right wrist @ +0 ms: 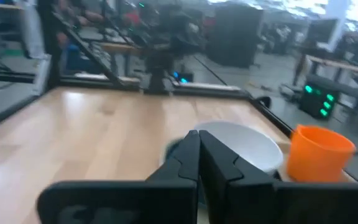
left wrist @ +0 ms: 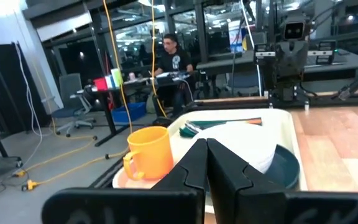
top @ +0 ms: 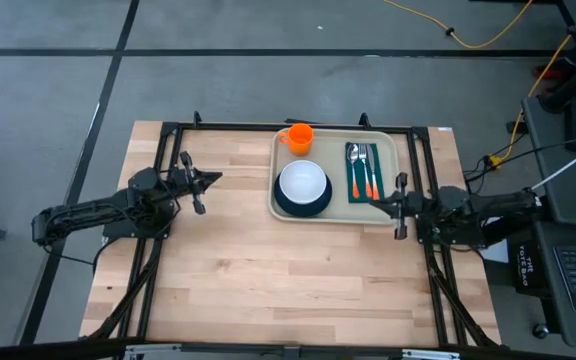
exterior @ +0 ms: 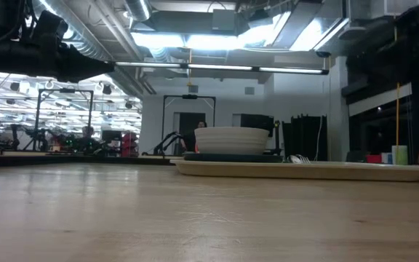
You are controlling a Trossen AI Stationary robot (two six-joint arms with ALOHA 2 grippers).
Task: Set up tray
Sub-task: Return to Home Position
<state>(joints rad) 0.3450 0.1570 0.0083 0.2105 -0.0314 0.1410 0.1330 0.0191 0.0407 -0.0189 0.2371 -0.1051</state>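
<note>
Beige tray (top: 389,160) — orange cup (top: 299,137), white bowl (top: 302,181)

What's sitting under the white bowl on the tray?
A dark teal plate; only its rim shows around the white bowl. The plate's middle is covered by the bowl. Both sit on the beige tray.

Soft, even overhead light fills the high view; the tray (top: 334,150) throws hardly any shadow on the counter (top: 268,280). In the low view, ceiling panels (exterior: 188,36) above the tray glare white against a dim room. The white bowl (left wrist: 241,140) on the tray is washed out. The right wrist view is smeared throughout.
</note>
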